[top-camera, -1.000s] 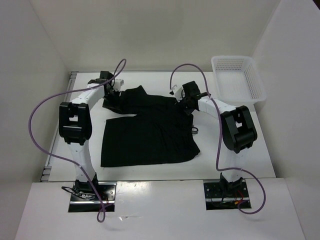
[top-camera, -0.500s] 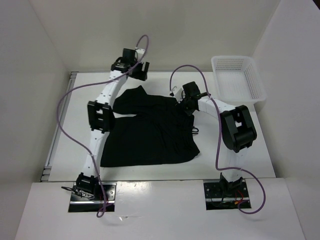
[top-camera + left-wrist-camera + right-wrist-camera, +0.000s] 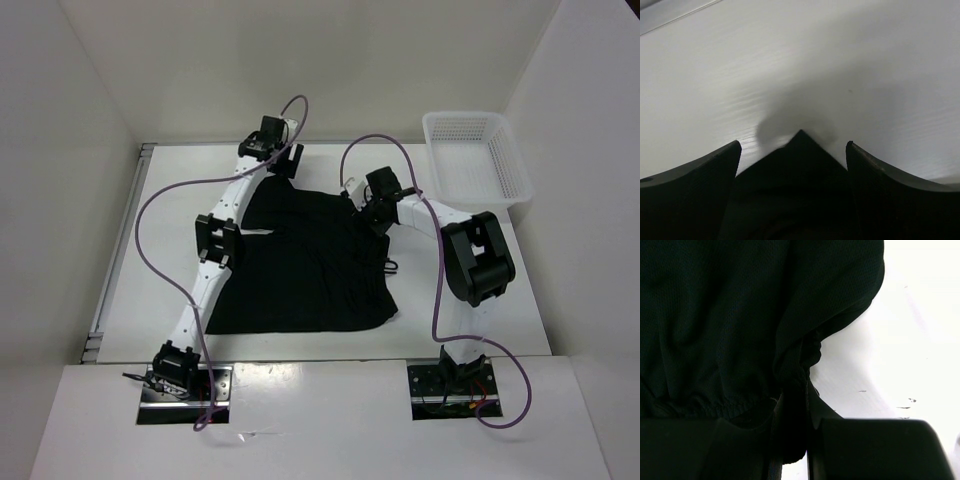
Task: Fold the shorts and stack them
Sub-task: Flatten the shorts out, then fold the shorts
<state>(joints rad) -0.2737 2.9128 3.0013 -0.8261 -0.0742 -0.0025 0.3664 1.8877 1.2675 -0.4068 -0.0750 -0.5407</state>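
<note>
White table bearing shorts, lying mostly flat at centre, far part rumpling. Left claw hovering wide open over far corner, holding nothing; right claw pinching bunched fabric at right edge. Folding seemingly barely beginning; stacking remaining, basket sitting far right.

- We find the top view evenly bright; the white bench looks almost washed out.
- Ahead of the left end effector lies a soft shadow; its fingers blur.
- Ahead of the right end effector, the shorts read nearly featureless black.
</note>
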